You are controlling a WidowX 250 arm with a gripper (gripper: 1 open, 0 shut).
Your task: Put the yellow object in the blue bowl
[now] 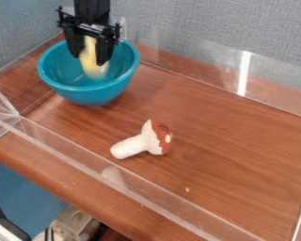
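Camera view looks down at an angle on a brown wooden table (229, 141) fenced by low clear plastic walls (260, 75), with a grey-blue fabric backdrop behind it. At the upper left of the frame stands the blue bowl (65, 85), round, deep and glossy teal, upright on the wood near the left wall. Directly over its opening hangs the black gripper (93, 55), pointing straight down, its lower end reaching past the bowl's rim into the cavity. Its two fingers (72, 49) are spread apart, one on each side of the yellow object (95, 64). That pale yellow curved piece is between the fingers, dropping into the bowl, with its blurred lower end right of the middle and toward the near side. A small gap seems to show on each side of it, so the fingers do not look pressed on it, though at this size I cannot tell for certain whether either one touches it.

Near the middle of the frame, well apart from the bowl, a mushroom toy (143, 141) lies on its side on the bare wood, white stem pointing to the lower left and red-brown cap to the right.
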